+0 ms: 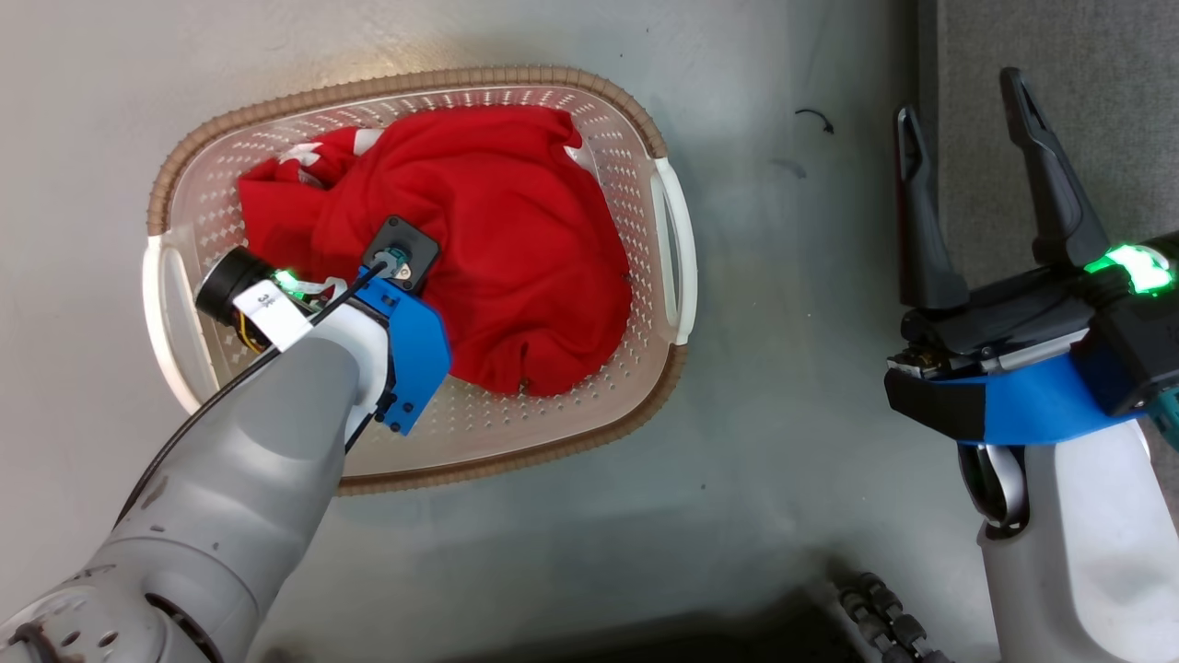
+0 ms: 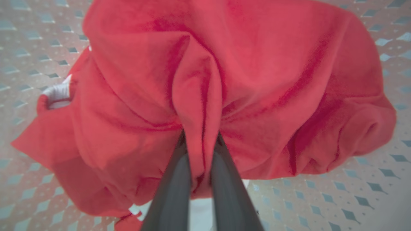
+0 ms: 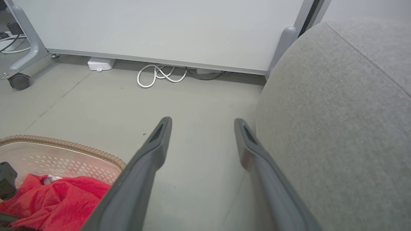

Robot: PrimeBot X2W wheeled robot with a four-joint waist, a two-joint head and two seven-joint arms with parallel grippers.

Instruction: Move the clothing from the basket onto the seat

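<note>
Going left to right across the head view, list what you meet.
The basket's left handle → red clothing → basket's right handle → small dark scrap → right pincer, open.

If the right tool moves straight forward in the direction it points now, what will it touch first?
Probably the floor, with the right tool passing close beside the seat; depth is unclear.
</note>
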